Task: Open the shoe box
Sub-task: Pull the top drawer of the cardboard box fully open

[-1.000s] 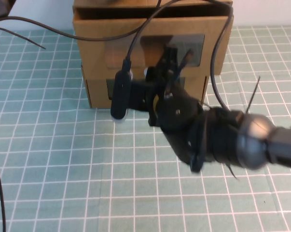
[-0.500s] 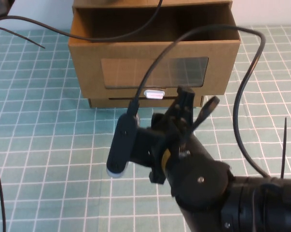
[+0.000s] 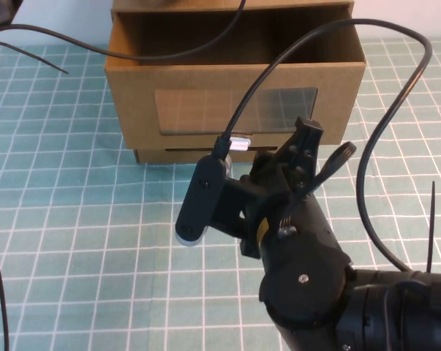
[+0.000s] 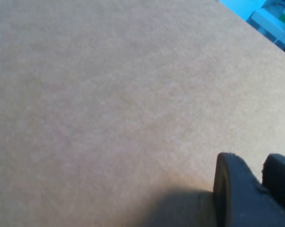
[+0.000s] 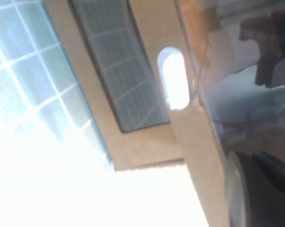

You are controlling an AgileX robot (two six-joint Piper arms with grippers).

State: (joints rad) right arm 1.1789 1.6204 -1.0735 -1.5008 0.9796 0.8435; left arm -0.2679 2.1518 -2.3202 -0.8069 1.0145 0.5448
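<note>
Black right gripper [image 3: 315, 146]: nearest the camera, raised over the mat. It looks open and empty, though its tips are hard to read. It points away from the robot at the box's front face, right of that face's middle.
Green checked mat [image 3: 74, 219]: lies under the arm and runs up to the foot of the box.
Pale oval handle: sits on the seam between the low base strip and the panel above, just left of the right gripper's tips and near them.
Cardboard shoe box [image 3: 132, 102]: directly beyond the right gripper at the far end of the mat. Its long axis runs left to right across the robot's front.
Clear window [image 3: 235, 110]: set in the front panel, facing the robot.
Dark hollow [image 3: 235, 33]: visible behind the panel's upper edge, so I judge the top already open.
Left gripper [image 4: 255, 184]: farthest, out of the high view. Its own camera shows plain cardboard close up, so it is against the box. Whether it is released or grasping cannot be told.
Deciding relation: the right arm is nearer the front face, and any further move runs across the box's short axis.
</note>
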